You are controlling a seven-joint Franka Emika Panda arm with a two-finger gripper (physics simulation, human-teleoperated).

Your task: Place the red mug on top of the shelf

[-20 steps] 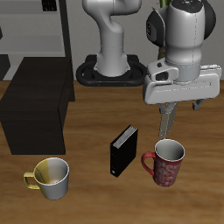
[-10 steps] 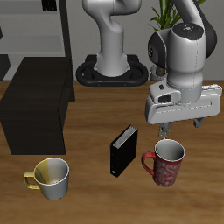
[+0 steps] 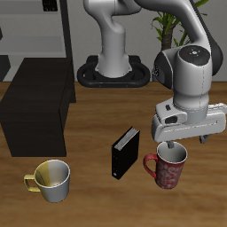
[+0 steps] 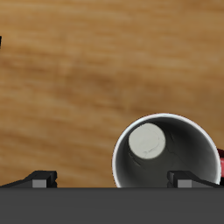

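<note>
The red mug (image 3: 167, 168) stands upright on the wooden table near its front edge, its handle toward the black book. In the wrist view the mug (image 4: 166, 153) shows its pale grey inside from above. My gripper (image 3: 168, 145) is open, just above the mug's rim, with a fingertip (image 3: 166, 146) at the rim's far side. In the wrist view the gripper (image 4: 116, 180) has its fingertips (image 4: 39, 178) wide apart; one stands outside the rim, the other over the mug's opening. The shelf (image 3: 35, 102), a large black box, stands farther back across the table.
A small black upright book (image 3: 125, 152) stands close beside the red mug. A yellowish-cream mug (image 3: 51, 179) sits near the front edge, in front of the shelf. The robot's base (image 3: 113, 71) is at the back, with a plant (image 3: 164, 22) behind it.
My gripper has come down toward the red mug's rim and a little nearer the table's front edge. The mug, book and shelf have not moved.
</note>
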